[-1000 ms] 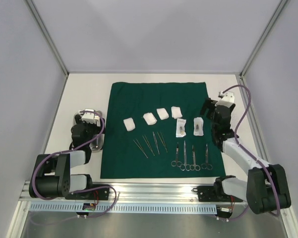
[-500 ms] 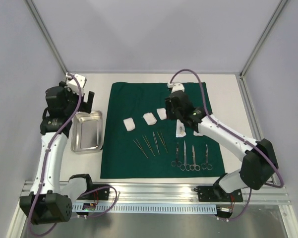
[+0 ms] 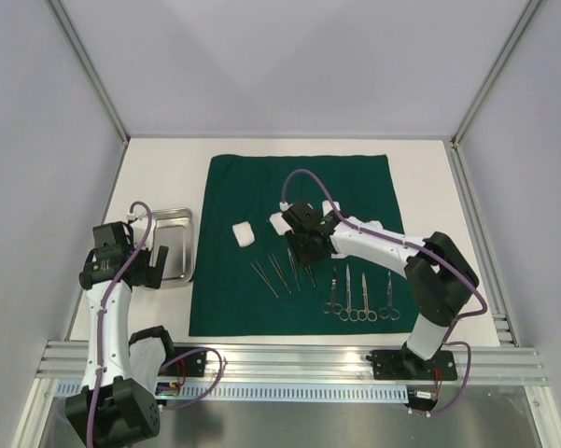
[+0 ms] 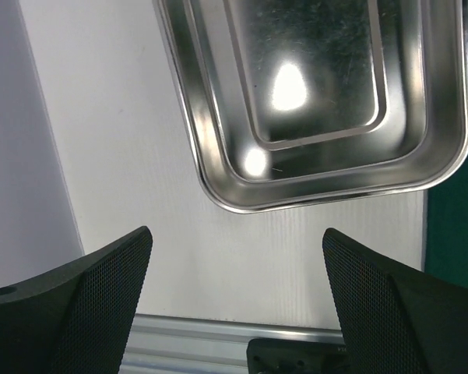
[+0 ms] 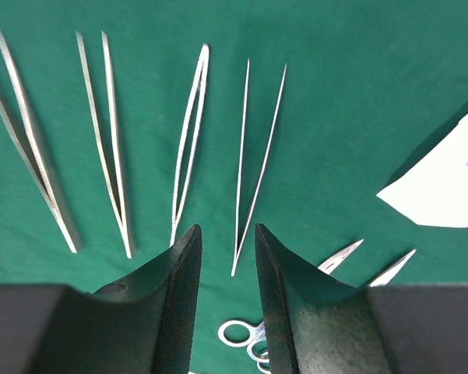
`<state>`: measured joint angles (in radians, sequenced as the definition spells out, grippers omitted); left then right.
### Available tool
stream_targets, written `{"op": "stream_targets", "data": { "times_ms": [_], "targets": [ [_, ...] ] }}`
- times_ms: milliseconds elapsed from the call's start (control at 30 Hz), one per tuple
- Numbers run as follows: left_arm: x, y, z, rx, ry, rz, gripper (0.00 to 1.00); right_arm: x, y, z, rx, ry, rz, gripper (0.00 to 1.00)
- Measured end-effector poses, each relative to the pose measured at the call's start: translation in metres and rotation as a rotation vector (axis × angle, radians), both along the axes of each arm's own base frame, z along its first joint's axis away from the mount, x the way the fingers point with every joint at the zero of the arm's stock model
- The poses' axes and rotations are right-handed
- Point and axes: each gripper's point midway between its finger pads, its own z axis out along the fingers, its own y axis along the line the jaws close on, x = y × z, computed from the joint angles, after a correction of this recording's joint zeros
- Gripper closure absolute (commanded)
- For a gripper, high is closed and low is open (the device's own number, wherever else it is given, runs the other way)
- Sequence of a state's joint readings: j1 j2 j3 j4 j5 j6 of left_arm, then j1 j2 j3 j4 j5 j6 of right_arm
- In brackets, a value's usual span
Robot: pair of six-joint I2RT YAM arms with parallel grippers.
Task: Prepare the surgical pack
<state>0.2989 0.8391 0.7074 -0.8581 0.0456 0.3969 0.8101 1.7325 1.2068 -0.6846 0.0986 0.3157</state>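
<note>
While our right gripper [image 5: 227, 234] hangs empty, narrowly parted, over the forceps [image 5: 257, 156] on the drape [image 5: 350, 70] — probably the pick, needing descent and a pinch — our left gripper [image 4: 235, 241] gapes empty above the tray [image 4: 210, 167].

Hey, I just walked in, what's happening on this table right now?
Two robot arms are preparing a surgical pack. The right claw hovers over the four forceps on the green drape, narrowly open, holding nothing. The left claw hangs wide open over the near edge of the steel tray, beside the drape. The scissors and gauze lie on the drape.
</note>
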Motion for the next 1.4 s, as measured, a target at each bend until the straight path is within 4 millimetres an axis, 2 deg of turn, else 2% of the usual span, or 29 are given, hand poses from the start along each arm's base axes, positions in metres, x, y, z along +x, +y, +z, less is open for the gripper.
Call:
{"op": "stream_targets", "data": {
  "times_ms": [233, 467, 567, 667, 700, 733, 900, 1100, 1167, 1267, 1400],
  "targets": [
    [0.003, 0.009, 0.01, 0.051, -0.049, 0.036, 0.01, -0.005, -0.004, -0.018, -0.032, 0.038, -0.011, 0.64],
    [0.003, 0.01, 0.01, 0.054, -0.052, 0.037, 0.01, -0.006, -0.011, -0.037, -0.084, 0.06, -0.027, 0.71],
    [0.003, 0.01, 0.01, 0.054, -0.052, 0.037, 0.0, -0.006, -0.015, -0.04, -0.101, 0.056, -0.04, 0.78],
    [0.003, 0.01, 0.01, 0.054, -0.052, 0.037, 0.0, -0.004, -0.016, -0.04, -0.106, 0.047, -0.051, 0.91],
    [0.003, 0.01, 0.01, 0.054, -0.052, 0.037, 0.0, -0.004, -0.016, -0.04, -0.107, 0.045, -0.054, 0.99],
    [0.003, 0.01, 0.01, 0.054, -0.052, 0.037, 0.0, -0.003, -0.016, -0.04, -0.107, 0.044, -0.057, 1.0],
    [0.003, 0.01, 0.01, 0.054, -0.052, 0.037, 0.0, 0.0, -0.017, -0.032, -0.097, 0.018, -0.083, 0.99],
    [0.003, 0.01, 0.01, 0.054, -0.052, 0.037, 0.0, 0.01, -0.011, 0.011, 0.002, -0.084, -0.148, 0.99],
    [0.003, 0.01, 0.01, 0.054, -0.052, 0.037, 0.0, 0.016, 0.0, 0.029, 0.061, -0.124, -0.176, 1.0],
    [0.002, 0.008, 0.013, 0.045, -0.05, 0.032, 0.0, 0.028, 0.031, 0.056, 0.179, -0.184, -0.202, 1.0],
    [0.015, 0.007, 0.049, 0.042, -0.14, 0.03, 0.0, 0.046, 0.112, 0.102, 0.417, -0.224, -0.217, 1.0]
  ]
}}
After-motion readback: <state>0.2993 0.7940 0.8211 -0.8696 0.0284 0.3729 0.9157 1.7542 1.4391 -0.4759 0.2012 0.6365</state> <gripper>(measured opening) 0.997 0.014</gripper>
